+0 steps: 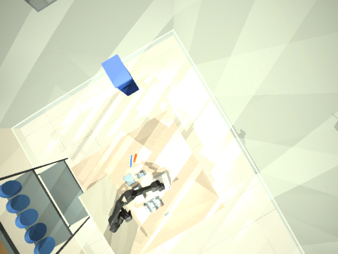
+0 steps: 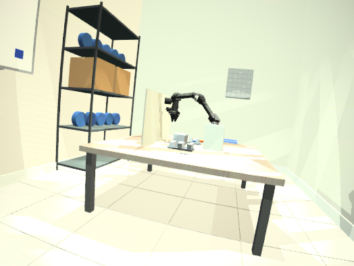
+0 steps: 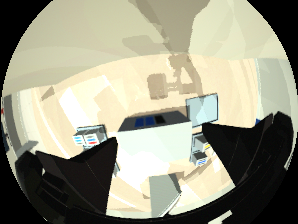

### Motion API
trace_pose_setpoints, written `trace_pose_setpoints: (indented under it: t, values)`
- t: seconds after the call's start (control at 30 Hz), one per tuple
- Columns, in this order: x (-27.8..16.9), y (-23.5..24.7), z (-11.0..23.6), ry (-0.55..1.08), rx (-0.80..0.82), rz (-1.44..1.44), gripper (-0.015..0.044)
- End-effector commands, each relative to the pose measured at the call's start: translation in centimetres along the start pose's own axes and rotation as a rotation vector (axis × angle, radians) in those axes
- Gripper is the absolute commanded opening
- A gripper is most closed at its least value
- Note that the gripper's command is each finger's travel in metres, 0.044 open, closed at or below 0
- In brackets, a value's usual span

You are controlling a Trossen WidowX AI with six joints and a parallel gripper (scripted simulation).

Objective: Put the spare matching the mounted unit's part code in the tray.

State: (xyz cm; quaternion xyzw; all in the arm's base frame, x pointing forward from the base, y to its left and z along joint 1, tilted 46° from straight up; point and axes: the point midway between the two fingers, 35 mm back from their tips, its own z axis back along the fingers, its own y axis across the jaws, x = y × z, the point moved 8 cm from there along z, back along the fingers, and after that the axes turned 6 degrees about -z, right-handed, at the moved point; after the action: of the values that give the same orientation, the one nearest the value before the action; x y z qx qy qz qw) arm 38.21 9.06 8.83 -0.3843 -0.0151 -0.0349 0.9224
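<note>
Pincer [image 2: 174, 118] hanging released and empty as I am holding the arm [image 2: 203, 102] high above the surface [image 2: 216, 165], fingers spread wide and pointing down. Small grey spares [image 2: 182, 144] are sitting in a cluster on the surface below it, beside a tall pale mounted unit [image 2: 214, 136]. I am seeing the tray [image 1: 128, 179] near the arm from overhead; codes are too small to read.

Black shelf rack [image 2: 62, 101]: blue discs [image 2: 96, 118], cardboard boxes [image 2: 98, 75].
</note>
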Motion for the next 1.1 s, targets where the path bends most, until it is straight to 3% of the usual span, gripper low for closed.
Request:
trace_pose_setpoints:
  t: [0.0, 0.17, 0.6, 0.93, 1.07]
  values:
    - [-0.1, 1.1, -0.1, -0.001, 0.000, 0.079, 0.0440]
    - [-2.1, 9.2, -1.5, -0.008, 0.014, 0.609, 0.0440]
    - [-9.3, 21.9, -5.8, -0.008, 0.007, 1.565, 0.0440]
    - [-9.8, 22.5, -6.0, -0.008, 0.007, 1.618, 0.0440]
    - [-9.7, 22.9, -8.7, -0.008, 0.006, 1.618, 0.0335]
